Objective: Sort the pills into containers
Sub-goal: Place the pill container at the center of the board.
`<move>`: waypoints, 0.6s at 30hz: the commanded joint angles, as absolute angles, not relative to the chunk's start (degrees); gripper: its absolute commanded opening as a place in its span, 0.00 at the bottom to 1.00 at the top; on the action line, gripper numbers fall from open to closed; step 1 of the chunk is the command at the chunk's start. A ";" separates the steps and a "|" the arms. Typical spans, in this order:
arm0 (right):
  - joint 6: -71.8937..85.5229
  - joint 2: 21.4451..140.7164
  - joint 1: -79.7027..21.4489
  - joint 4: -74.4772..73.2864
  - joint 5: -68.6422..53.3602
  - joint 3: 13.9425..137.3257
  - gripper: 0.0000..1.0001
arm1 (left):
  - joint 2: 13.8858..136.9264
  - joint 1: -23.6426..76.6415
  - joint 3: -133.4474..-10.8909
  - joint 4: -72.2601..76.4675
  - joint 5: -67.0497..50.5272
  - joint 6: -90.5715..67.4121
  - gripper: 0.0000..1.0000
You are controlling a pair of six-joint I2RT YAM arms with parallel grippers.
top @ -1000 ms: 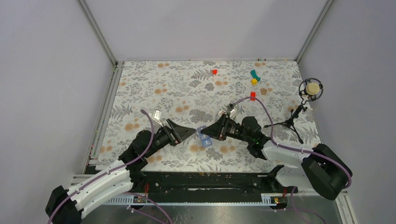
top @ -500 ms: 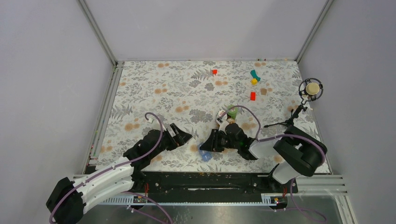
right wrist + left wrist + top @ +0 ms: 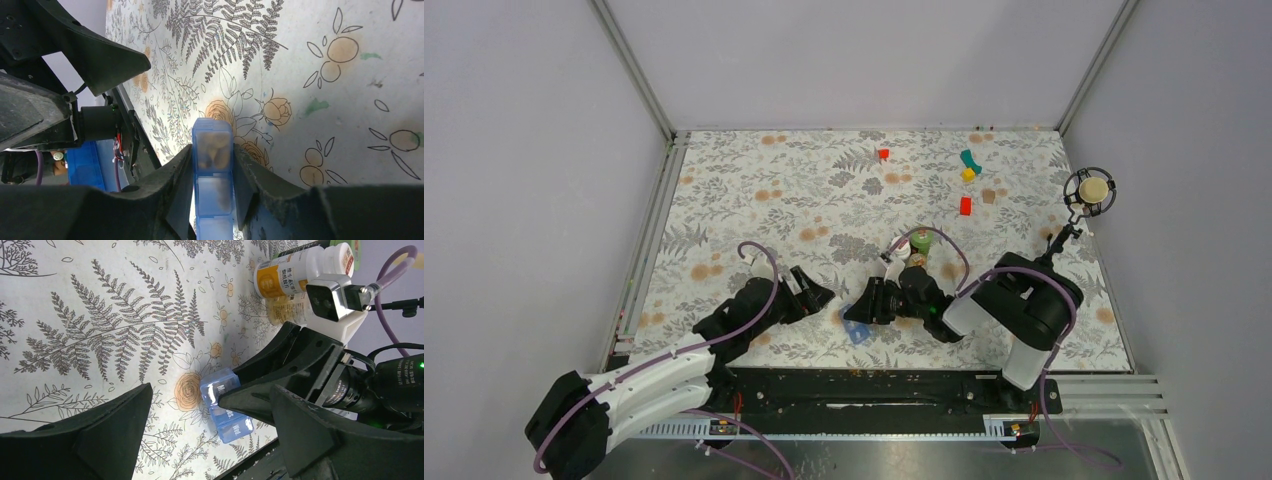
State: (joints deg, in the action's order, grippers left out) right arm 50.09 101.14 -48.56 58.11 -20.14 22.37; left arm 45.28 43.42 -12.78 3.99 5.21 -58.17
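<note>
Near the middle of the bench's near edge, the translucent blue pill box (image 3: 212, 131) is lying low over the flowered cloth, and whether it is touching the cloth is not showing. Tan pills (image 3: 212, 154) are showing through its end compartment. The right gripper (image 3: 862, 306) is pinching the box across its narrow sides, its fingers closed tight against the plastic, with the end compartment sticking out past the tips. The left gripper (image 3: 817, 294) is pointing at the box from the left side, near but apart, its fingers spread wide and holding nothing. Three pill bottles (image 3: 292, 274) are sitting close behind the right gripper. Two red blocks (image 3: 965, 206), a teal piece (image 3: 969, 159) and a yellow piece (image 3: 968, 175) are lying toward the far right corner, and a microphone (image 3: 1091, 189) is standing by the right edge.
</note>
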 commanded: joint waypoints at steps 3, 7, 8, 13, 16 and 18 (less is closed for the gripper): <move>44.61 96.67 -48.95 49.99 -13.65 22.38 0.54 | 45.31 42.90 -12.92 6.89 5.88 -56.74 0.88; 42.58 94.23 -48.92 44.90 -11.49 23.40 0.61 | 45.35 42.80 -13.01 6.82 5.69 -56.61 0.88; 42.45 93.88 -48.95 44.23 -11.17 23.52 0.62 | 45.37 42.74 -13.13 6.74 5.70 -56.53 0.89; 41.27 90.62 -48.95 38.87 -8.56 24.20 0.68 | 44.88 42.70 -13.55 6.10 5.88 -56.21 0.89; 40.52 87.59 -48.88 35.33 -6.77 24.37 0.75 | 44.74 42.63 -13.75 5.63 6.06 -55.99 0.90; 40.26 85.95 -48.95 33.25 -5.87 24.62 0.76 | 44.71 42.62 -13.88 5.35 6.23 -55.90 0.91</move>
State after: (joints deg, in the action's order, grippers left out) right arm 43.09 89.21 -48.71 41.50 -10.76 23.59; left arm 45.21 42.98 -12.73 3.95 5.21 -56.99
